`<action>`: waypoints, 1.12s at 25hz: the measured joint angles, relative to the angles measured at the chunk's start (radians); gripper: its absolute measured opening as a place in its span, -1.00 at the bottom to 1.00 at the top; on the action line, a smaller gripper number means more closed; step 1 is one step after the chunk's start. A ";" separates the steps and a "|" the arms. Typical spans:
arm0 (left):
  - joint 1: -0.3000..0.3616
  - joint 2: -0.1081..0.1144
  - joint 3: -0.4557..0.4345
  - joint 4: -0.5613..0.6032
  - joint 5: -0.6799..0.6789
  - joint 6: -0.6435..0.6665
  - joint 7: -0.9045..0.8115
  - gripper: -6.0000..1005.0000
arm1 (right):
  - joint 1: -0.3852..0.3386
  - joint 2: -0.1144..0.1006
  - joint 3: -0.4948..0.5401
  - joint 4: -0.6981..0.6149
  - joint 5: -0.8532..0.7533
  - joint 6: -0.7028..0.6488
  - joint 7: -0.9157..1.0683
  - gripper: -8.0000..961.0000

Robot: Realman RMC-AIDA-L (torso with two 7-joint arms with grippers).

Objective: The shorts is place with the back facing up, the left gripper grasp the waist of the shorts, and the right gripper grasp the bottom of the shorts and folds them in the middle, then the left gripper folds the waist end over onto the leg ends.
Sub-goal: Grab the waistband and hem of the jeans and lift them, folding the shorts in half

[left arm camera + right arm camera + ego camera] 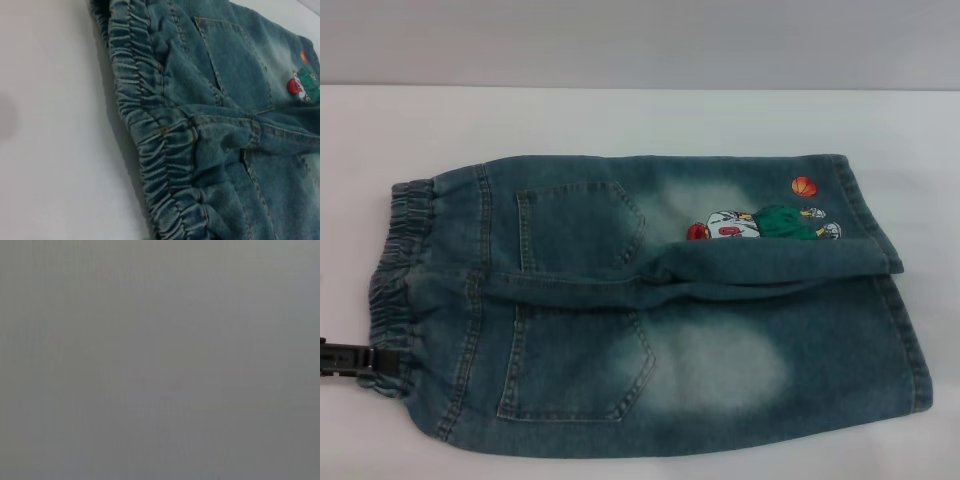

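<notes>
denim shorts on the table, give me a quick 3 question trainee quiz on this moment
1. True or false: the shorts lie with their back pockets facing up.
2. Which part of the shorts does the left gripper meet? A) the elastic waistband B) a leg hem C) the cartoon print
3. Fill in: the small round print near the far leg hem is a ____.

Key
1. True. Two back pockets show, and the far leg is folded over along the middle.
2. A. It sits at the near corner of the waistband, at the head view's left edge.
3. Basketball.

The right gripper is not in view; its wrist view shows only plain grey.
</notes>
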 joint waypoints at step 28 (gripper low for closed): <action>-0.021 -0.002 0.000 0.023 0.052 0.004 -0.043 0.63 | 0.016 -0.007 0.002 0.003 0.000 0.025 0.000 0.12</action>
